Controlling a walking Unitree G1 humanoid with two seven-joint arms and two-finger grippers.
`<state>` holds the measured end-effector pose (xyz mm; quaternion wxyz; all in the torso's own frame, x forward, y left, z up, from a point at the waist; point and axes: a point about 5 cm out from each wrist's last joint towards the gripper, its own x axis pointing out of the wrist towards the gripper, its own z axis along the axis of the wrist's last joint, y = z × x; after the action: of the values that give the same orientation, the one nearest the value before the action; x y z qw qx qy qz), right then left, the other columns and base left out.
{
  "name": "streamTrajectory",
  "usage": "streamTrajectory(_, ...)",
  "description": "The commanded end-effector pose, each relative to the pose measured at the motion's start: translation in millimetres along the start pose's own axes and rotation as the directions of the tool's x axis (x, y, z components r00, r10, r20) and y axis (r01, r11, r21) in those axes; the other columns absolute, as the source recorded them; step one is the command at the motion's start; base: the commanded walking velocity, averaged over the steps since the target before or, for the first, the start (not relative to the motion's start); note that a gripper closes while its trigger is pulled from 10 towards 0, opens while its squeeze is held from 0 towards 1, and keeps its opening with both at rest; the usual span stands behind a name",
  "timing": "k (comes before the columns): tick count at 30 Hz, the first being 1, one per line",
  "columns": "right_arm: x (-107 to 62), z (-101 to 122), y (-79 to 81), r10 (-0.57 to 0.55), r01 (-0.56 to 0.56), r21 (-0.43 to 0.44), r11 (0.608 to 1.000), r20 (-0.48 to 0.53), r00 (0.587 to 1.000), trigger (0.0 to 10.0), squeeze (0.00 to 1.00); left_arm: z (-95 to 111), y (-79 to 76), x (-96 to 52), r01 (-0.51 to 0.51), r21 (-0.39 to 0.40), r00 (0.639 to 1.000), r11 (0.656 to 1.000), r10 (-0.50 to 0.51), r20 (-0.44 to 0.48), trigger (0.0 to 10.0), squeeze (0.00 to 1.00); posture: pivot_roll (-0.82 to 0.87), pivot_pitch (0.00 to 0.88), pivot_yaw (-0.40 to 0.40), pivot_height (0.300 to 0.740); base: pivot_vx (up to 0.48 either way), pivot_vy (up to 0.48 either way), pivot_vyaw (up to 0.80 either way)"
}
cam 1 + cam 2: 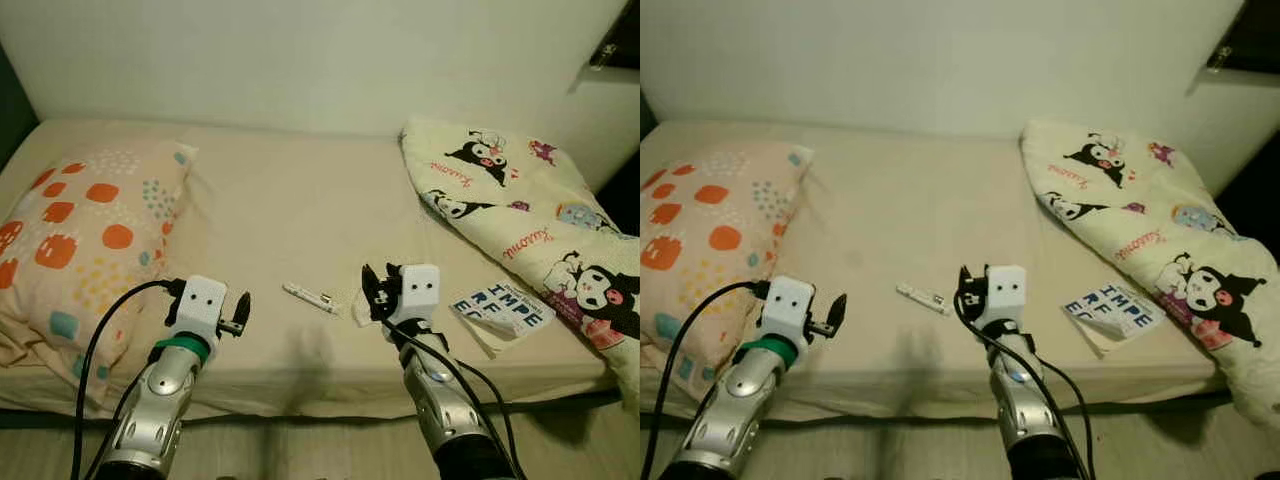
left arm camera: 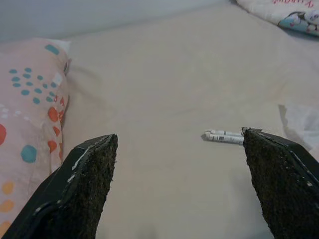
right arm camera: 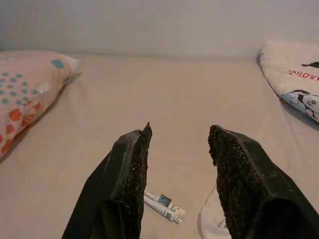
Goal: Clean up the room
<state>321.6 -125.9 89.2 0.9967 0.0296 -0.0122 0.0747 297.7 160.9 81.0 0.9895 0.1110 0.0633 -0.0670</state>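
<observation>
Your right claw point(image 1: 372, 292) hovers released over the bed point(image 1: 270, 200), just beside the small white tube point(image 1: 309, 298) and the crumpled tissue point(image 3: 212, 219); your left claw point(image 2: 179, 184) is released too. Descend carelessly and you may nudge the tube away.

Before me the bed point(image 1: 290, 200) spreads its bare cream sheet, with my spotted pillow point(image 1: 80, 240) lying at nine o'clock and the cartoon-printed blanket point(image 1: 520, 220) heaped at two o'clock. Near the front edge, at about six o'clock, lies a small white tube point(image 1: 309, 298), with a crumpled white tissue point(image 1: 362, 310) just beside it. At four o'clock a printed booklet point(image 1: 503, 308) rests against the blanket's edge.
</observation>
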Motion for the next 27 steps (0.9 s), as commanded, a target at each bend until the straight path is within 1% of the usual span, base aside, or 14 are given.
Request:
streamTrajectory(1,-2.5,-5.4,-3.8,-0.014,0.014,0.002,1.0,-0.025,1.0,10.0,0.0,-2.7,-2.2,-0.4,0.007,0.013,1.0,1.0,-0.007,-0.005,10.0,0.0,0.11,0.032,-0.048,0.74,0.0,0.0,0.0)
streamTrajectory(3,-2.5,-5.4,-3.9,-0.014,0.014,0.001,1.0,-0.024,1.0,10.0,0.0,-2.9,-2.0,-0.4,0.007,0.015,1.0,1.0,-0.007,-0.005,10.0,0.0,0.11,0.032,-0.048,0.74,0.0,0.0,0.0)
streamTrajectory(5,-2.3,-5.6,-4.1,-0.016,0.016,0.001,1.0,-0.025,1.0,10.0,0.0,-2.6,-2.5,-0.8,0.013,0.043,1.0,0.999,-0.013,0.011,10.0,0.0,0.11,0.032,-0.048,0.74,0.0,0.0,0.0)
streamTrajectory(6,-2.3,-5.6,-4.1,-0.016,0.016,0.001,1.0,-0.025,1.0,10.0,0.0,-2.6,-2.5,-0.8,0.013,0.043,1.0,0.999,-0.013,0.011,10.0,0.0,0.11,0.032,-0.048,0.74,0.0,0.0,0.0)
streamTrajectory(8,-2.6,-6.2,-4.1,-0.018,0.018,0.002,1.0,-0.027,0.999,10.0,0.0,-1.6,-3.8,-1.9,0.026,0.096,0.999,0.995,-0.03,0.038,10.0,0.0,0.11,0.032,-0.048,0.74,0.0,0.0,0.0)
streamTrajectory(9,-2.6,-6.2,-4.1,-0.018,0.018,0.002,1.0,-0.027,0.999,10.0,0.0,-1.6,-3.8,-1.9,0.026,0.096,0.999,0.995,-0.03,0.038,10.0,0.0,0.11,0.032,-0.048,0.74,0.0,0.0,0.0)
streamTrajectory(11,-3.7,-7.7,-4.1,-0.019,0.019,0.002,1.0,-0.031,0.999,10.0,0.0,1.8,-4.9,-3.2,0.047,0.186,0.994,0.982,-0.063,0.085,10.0,0.0,0.11,0.032,-0.048,0.74,0.0,0.0,0.0)
streamTrajectory(12,-4.4,-9.1,-4.4,-0.024,0.024,0.005,1.0,-0.037,0.999,10.0,0.0,4.3,-5.6,-4.1,0.065,0.261,0.988,0.963,-0.098,0.115,10.0,0.0,0.11,0.032,-0.048,0.74,0.0,0.0,0.0)
streamTrajectory(13,-4.4,-9.1,-4.4,-0.024,0.024,0.005,1.0,-0.037,0.999,10.0,0.0,4.3,-5.6,-4.1,0.065,0.261,0.988,0.963,-0.098,0.115,10.0,0.0,0.11,0.032,-0.048,0.74,0.0,0.0,0.0)
streamTrajectory(14,-4.6,-9.7,-5.0,-0.027,0.028,0.006,1.0,-0.041,0.999,10.0,0.0,4.9,-5.4,-4.2,0.071,0.283,0.987,0.957,-0.109,0.121,10.0,0.0,0.11,0.035,-0.05,0.74,0.0,0.0,0.0)
streamTrajectory(15,-4.6,-9.7,-5.0,-0.027,0.028,0.006,1.0,-0.041,0.999,10.0,0.0,4.9,-5.4,-4.2,0.071,0.283,0.987,0.957,-0.109,0.121,10.0,0.0,0.11,0.035,-0.05,0.74,0.0,0.0,0.0)
streamTrajectory(17,-4.5,-11.1,-7.3,-0.041,0.041,0.001,0.999,-0.052,0.998,10.0,0.0,5.2,-3.3,-3.3,0.07,0.315,0.986,0.947,-0.114,0.123,10.0,0.0,0.11,0.035,-0.052,0.735,0.0,0.0,0.0)
streamTrajectory(22,-4.6,-11.0,-8.1,-0.042,0.042,0.004,0.999,-0.052,0.998,10.0,0.0,5.1,-2.6,-3.1,0.065,0.313,0.986,0.948,-0.109,0.126,10.0,0.0,0.11,0.037,-0.055,0.72,0.0,0.0,0.0)
streamTrajectory(27,-5.3,-11.7,-5.9,-0.031,0.031,0.004,1.0,-0.053,0.998,10.0,0.0,1.0,-5.5,-6.5,0.064,0.309,0.986,0.949,-0.108,0.126,10.0,0.0,0.12,0.043,-0.058,0.7,0.0,0.0,0.0)
